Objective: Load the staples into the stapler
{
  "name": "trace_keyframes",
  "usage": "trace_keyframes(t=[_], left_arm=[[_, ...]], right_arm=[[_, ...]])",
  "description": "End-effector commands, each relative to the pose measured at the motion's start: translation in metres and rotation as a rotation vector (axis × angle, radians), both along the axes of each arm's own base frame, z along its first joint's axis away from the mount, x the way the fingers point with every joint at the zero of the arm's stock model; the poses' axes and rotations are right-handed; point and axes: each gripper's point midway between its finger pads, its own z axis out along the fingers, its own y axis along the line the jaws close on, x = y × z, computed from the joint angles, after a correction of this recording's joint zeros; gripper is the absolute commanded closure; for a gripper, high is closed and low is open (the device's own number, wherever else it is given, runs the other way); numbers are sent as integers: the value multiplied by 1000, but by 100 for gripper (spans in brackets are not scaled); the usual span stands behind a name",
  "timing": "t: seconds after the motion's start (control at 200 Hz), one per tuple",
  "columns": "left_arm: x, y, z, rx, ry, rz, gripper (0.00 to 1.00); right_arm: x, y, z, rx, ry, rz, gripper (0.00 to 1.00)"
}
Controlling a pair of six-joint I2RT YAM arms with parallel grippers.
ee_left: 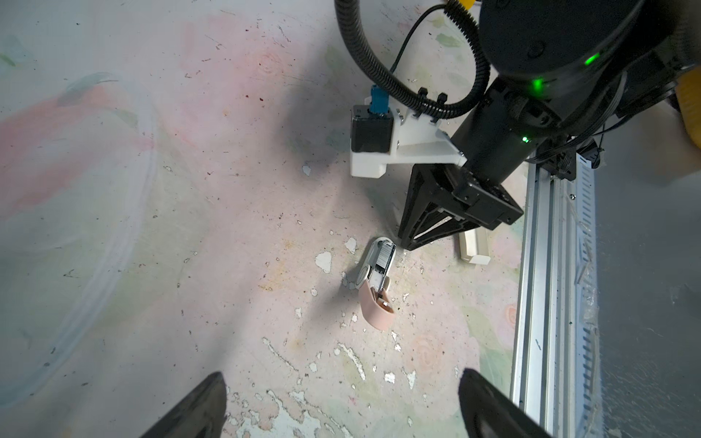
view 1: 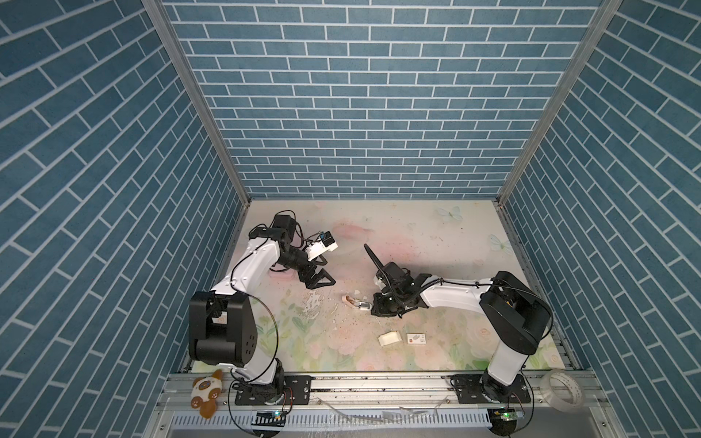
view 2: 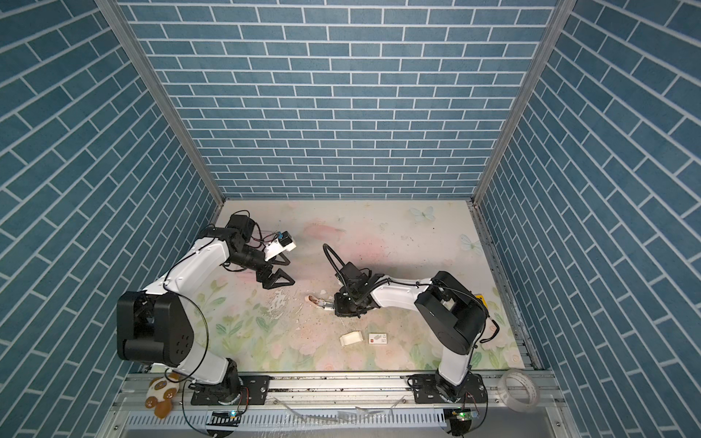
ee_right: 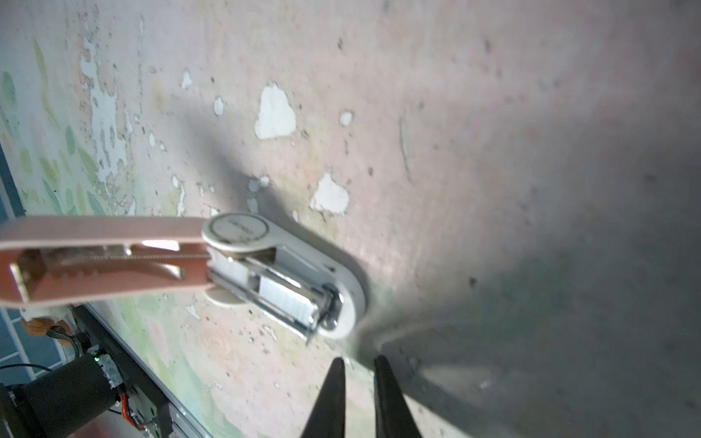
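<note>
Lying near the open stapler (view 1: 356, 302) are tray (view 1: 389, 338) and sleeve (view 1: 416, 338).

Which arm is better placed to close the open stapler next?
Right, probably: the right gripper, nearly shut and empty, sits just off the front end of the stapler; the left gripper, open, hangs farther away.

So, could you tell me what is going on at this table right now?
The robot is loading a stapler. It lies on the table with its pink lid swung open, and a strip of staples already sits in its channel. The right gripper, nearly shut and empty, is low beside the stapler's front end. The left gripper hangs open off to the side. The tray and sleeve lie apart from the stapler.
</note>
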Motion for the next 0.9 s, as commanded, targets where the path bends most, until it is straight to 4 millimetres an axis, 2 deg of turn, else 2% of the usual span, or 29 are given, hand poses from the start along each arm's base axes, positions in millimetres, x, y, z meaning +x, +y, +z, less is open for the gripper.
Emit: trace_keyframes(t=[0.0, 0.195, 0.37, 0.495, 0.895], left_arm=[[-10, 2, -10, 56, -16, -51, 3], [-10, 1, -21, 95, -10, -99, 7], [-19, -4, -30, 100, 23, -151, 13], [-22, -5, -39, 115, 27, -168, 14], [-27, -13, -55, 131, 42, -192, 26]], right_arm=[[3, -15, 9, -1, 6, -55, 84], [14, -8, 11, 67, 4, -104, 85], [22, 5, 14, 98, 13, -104, 85], [22, 6, 11, 89, 32, -99, 85], [25, 16, 9, 96, 59, -86, 85]])
